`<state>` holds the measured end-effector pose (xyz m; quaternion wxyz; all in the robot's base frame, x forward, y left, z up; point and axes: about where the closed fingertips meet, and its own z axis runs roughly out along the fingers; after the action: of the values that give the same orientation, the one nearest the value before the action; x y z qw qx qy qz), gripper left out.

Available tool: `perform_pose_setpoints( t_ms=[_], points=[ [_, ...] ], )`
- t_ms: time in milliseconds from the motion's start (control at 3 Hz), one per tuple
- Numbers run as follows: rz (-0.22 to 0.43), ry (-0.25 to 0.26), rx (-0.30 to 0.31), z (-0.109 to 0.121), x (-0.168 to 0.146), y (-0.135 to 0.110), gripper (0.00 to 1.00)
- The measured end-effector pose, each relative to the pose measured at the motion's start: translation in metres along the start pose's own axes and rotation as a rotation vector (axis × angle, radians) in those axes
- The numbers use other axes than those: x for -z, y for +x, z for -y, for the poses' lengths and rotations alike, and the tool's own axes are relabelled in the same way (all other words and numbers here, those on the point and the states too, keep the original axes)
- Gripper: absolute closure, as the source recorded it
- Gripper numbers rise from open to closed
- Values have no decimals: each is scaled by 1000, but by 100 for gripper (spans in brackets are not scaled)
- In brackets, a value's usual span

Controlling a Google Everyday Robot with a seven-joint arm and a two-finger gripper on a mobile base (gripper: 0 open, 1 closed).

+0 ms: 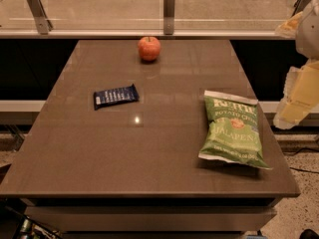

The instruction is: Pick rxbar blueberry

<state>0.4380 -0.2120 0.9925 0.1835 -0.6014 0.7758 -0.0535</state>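
Observation:
The rxbar blueberry point(115, 96) is a small flat bar in a dark navy wrapper with white lettering. It lies on the brown table point(99, 153), left of the middle, with nothing touching it. My gripper point(297, 99) is a pale yellow and white shape at the far right edge of the view. It hangs beyond the table's right side, far from the bar, and holds nothing that I can see.
A green jalapeño chip bag point(232, 130) lies on the right part of the table. A red apple point(149, 48) sits near the far edge. A glass railing with metal posts point(169, 6) runs behind the table.

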Motion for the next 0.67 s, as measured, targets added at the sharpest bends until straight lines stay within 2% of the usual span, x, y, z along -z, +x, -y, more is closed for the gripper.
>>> perform_pose_setpoints(
  t_ms=[333,667],
  points=[
    [0,0,0,0,0,0,0],
    [2,33,-16,4,5,-7,0]
  ],
)
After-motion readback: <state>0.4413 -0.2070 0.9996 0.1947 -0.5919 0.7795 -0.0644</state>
